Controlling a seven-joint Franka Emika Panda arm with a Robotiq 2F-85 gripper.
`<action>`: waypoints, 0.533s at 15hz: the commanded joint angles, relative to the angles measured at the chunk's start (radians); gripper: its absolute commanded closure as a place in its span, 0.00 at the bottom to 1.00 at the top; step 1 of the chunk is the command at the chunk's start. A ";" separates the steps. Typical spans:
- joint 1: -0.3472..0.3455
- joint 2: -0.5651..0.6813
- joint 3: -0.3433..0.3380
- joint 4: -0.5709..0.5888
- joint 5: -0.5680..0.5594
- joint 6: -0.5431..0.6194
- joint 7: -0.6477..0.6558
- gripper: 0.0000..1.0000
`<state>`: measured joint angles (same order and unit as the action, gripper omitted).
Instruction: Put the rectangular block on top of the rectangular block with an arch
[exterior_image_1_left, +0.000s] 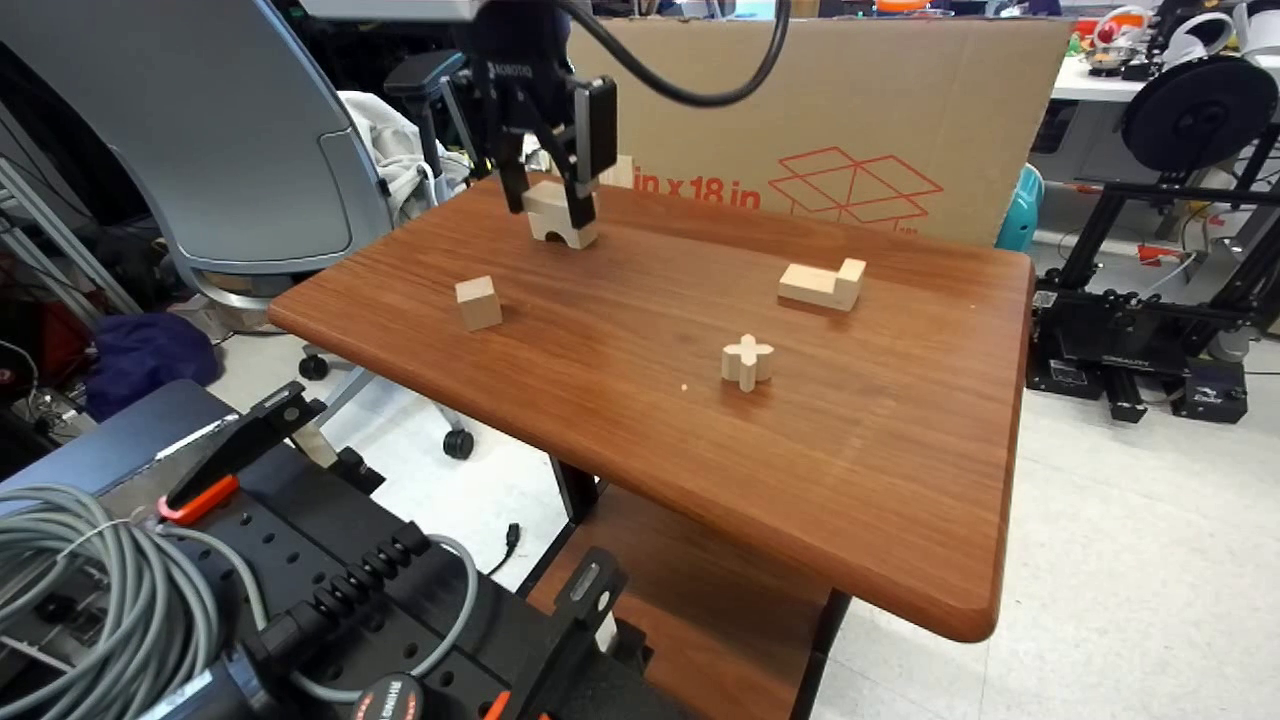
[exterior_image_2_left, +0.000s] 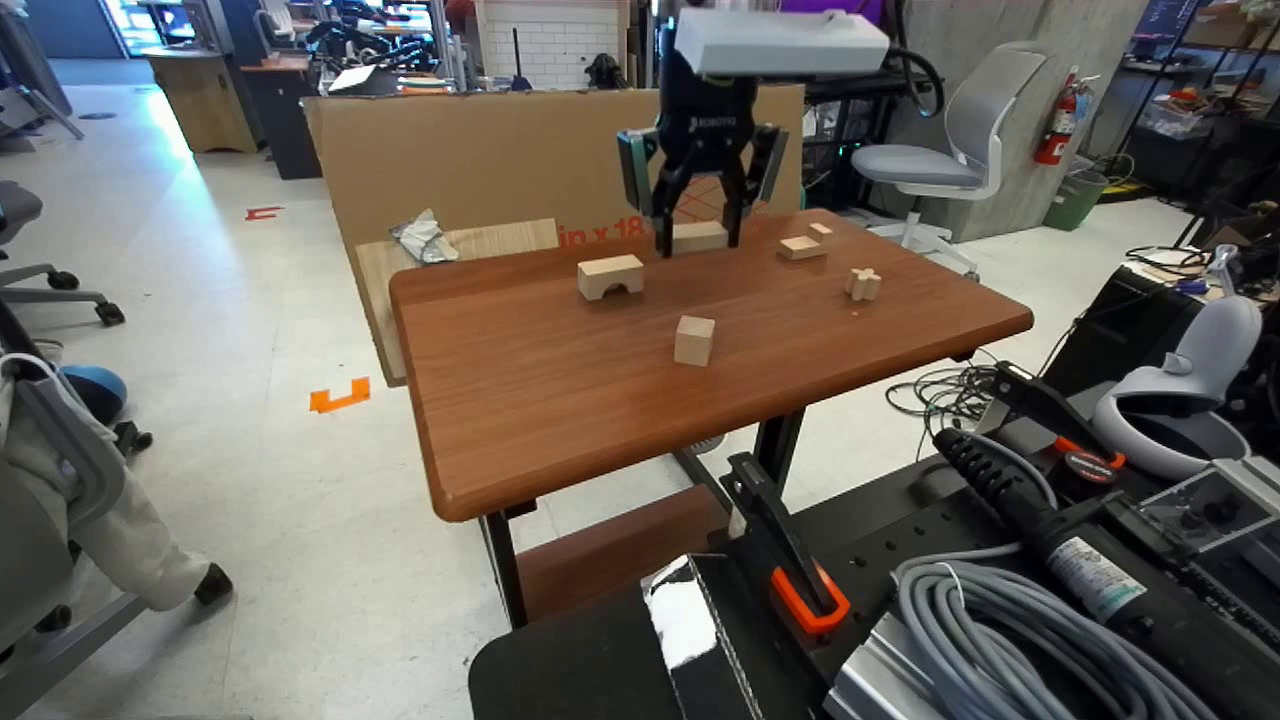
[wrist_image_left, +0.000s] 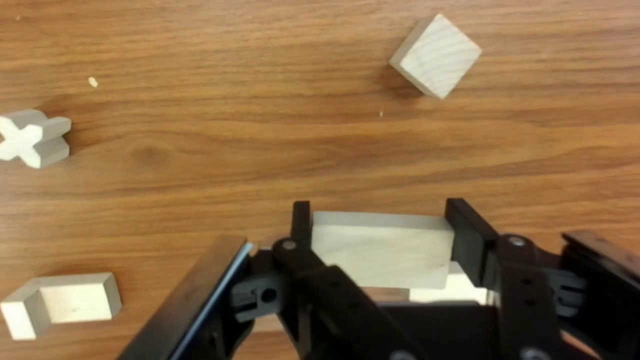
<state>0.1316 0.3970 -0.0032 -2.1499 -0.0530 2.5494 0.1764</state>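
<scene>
Tool (exterior_image_2_left: 699, 238) clamps one rectangular block (wrist_image_left: 382, 252); table (exterior_image_2_left: 540, 390) bears one arched block (exterior_image_2_left: 611, 271), one cube (exterior_image_2_left: 694, 341).

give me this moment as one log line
end effector: gripping rectangular block; position: held above table; arch block: on table, opening down; stack: not yet made

on the brown table (exterior_image_1_left: 850, 430): arched block (exterior_image_2_left: 609, 273), cube (exterior_image_2_left: 694, 341), cross (exterior_image_1_left: 747, 362), l-shaped piece (exterior_image_1_left: 818, 288)

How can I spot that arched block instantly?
In an exterior view, start at the brown table. The arched block sits on it, left of the gripper in that picture. Unlike the gripped rectangular block or the cube, it has a curved cutout underneath.
</scene>
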 joint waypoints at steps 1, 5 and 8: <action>0.009 -0.099 0.023 -0.016 -0.001 -0.034 0.001 0.58; 0.021 -0.091 0.044 0.044 -0.010 -0.052 0.012 0.58; 0.024 -0.058 0.051 0.076 -0.012 -0.032 -0.002 0.58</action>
<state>0.1533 0.3094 0.0408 -2.1182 -0.0540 2.5305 0.1770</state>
